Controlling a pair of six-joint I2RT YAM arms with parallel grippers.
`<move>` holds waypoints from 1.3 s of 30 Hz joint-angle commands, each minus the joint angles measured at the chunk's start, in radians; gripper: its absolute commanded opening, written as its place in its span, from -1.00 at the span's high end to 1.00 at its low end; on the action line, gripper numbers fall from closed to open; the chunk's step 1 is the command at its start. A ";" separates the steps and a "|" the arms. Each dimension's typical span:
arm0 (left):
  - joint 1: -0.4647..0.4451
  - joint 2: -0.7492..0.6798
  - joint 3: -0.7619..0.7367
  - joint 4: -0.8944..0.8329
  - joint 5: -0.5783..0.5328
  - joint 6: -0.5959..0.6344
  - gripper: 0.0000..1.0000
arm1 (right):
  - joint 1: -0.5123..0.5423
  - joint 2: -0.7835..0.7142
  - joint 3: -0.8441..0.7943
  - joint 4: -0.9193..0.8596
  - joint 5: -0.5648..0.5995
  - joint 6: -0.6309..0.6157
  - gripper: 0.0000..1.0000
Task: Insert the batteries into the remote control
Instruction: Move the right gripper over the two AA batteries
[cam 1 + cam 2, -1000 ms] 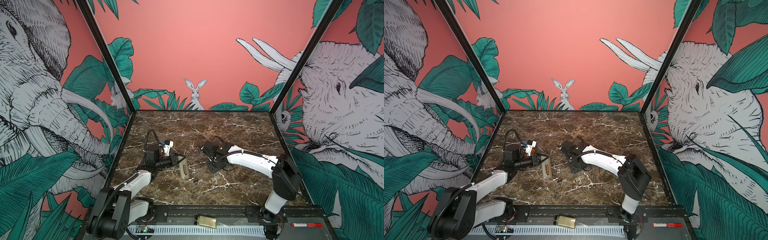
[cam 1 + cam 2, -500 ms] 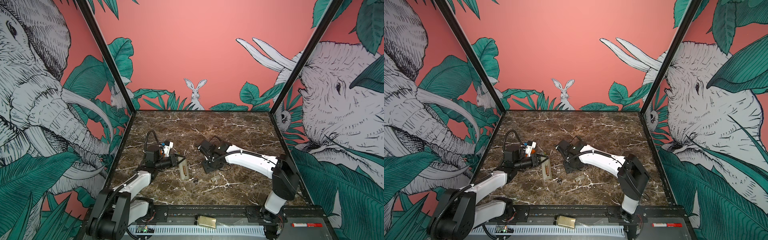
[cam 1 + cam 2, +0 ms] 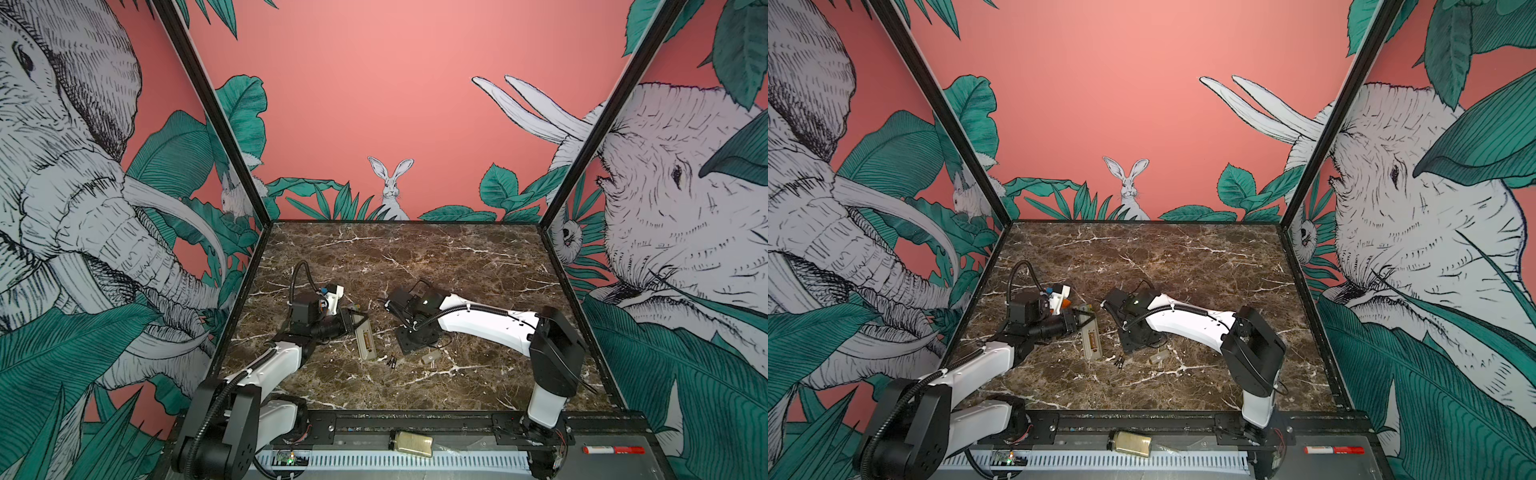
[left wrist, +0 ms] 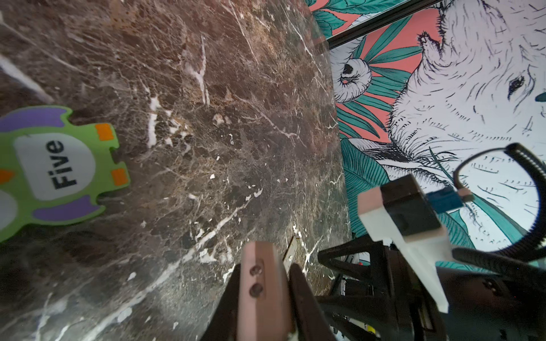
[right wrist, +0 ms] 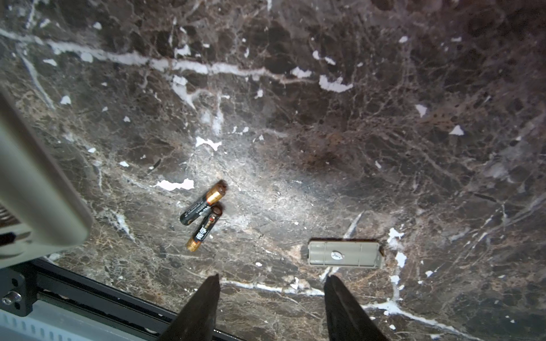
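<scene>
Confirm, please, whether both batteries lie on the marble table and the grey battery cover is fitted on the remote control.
No: the battery cover lies loose on the table, apart from the remote control, as the right wrist view shows. Both batteries do lie there.

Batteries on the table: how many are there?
2. One battery and the second battery lie touching on the marble table, between the remote control and a small grey cover. None seems hidden.

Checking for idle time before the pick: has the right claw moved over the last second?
Yes. In a top view the right claw has shifted left, closer to the batteries, which stayed put.
</scene>
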 commanded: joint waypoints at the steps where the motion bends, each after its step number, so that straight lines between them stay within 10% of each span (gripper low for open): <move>1: -0.003 -0.034 -0.016 -0.012 -0.026 0.011 1.00 | 0.024 0.029 0.028 -0.029 0.012 0.055 -0.08; 39: -0.002 -0.079 -0.074 -0.002 -0.016 0.008 1.00 | 0.118 0.215 0.111 0.020 -0.046 0.142 0.02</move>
